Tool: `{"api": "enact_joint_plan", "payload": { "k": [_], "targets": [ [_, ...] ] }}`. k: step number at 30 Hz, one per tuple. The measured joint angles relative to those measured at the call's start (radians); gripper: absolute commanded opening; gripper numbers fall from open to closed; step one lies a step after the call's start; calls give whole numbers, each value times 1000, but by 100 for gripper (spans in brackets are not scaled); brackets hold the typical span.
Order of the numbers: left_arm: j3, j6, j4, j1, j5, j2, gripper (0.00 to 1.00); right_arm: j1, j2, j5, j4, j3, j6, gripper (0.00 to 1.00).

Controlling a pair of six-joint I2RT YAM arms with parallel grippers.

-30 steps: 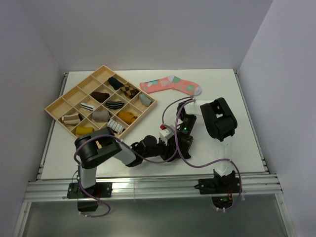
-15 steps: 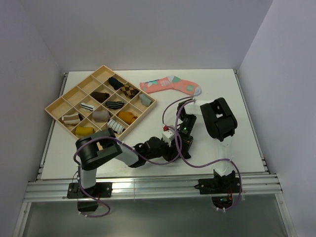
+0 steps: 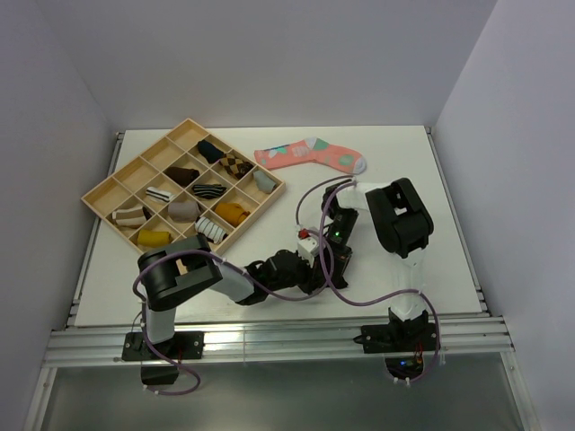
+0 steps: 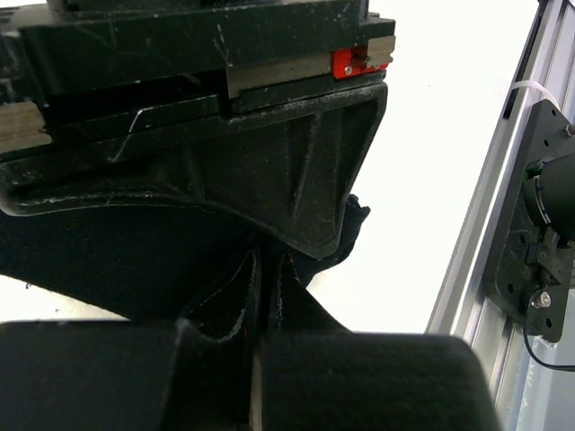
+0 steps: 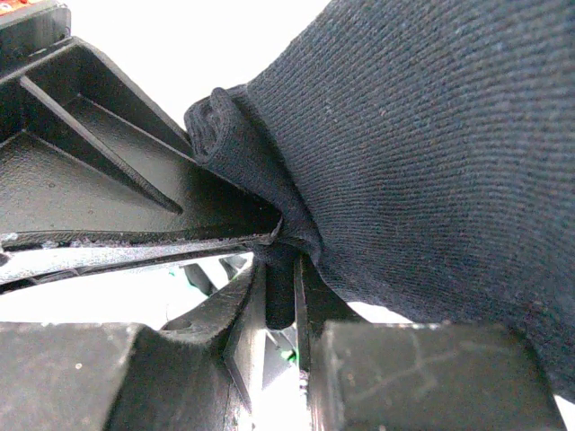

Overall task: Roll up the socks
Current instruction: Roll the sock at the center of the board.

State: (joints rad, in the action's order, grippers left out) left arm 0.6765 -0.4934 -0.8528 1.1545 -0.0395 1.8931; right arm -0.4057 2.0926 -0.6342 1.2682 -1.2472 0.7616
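Plain black knit sock (image 5: 413, 180) at near-middle of white table (image 3: 431, 180), one edge curled into small tight roll. Right gripper (image 5: 280, 296) pinching its fabric. Left gripper (image 4: 267, 287) clenched against black cloth; catch unclear. Likely step: rolling begun. Next: wind roll onward, fabric kept taut

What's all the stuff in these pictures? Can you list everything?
table: one, white, under everything
wooden tray: one, light wood, left side of the table, split into compartments
sock bundles: about eleven, mixed colours, in the tray's compartments
pink sock: one, pink with teal patches, flat at the far side, right of the tray
black sock: one, black, near middle, between the grippers
metal rail: one, silver, near edge
left gripper: one, black, shut, at the black sock
right gripper: one, black, pinching the black sock
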Motion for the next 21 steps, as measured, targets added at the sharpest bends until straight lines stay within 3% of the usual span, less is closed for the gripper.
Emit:
{"api": "enact_joint_plan", "payload": {
  "k": [6,9,21],
  "targets": [
    [15,-18,29,-5,-26,0,0,0,-84,10,-63,52,-20,39],
    [16,-46,35,-18,-56,0,0,2,-151,13,-116,72,-31,44],
    [3,-222,89,-130,-322,-9,0,100,-378,9,-301,132,-64,49]
  ]
}}
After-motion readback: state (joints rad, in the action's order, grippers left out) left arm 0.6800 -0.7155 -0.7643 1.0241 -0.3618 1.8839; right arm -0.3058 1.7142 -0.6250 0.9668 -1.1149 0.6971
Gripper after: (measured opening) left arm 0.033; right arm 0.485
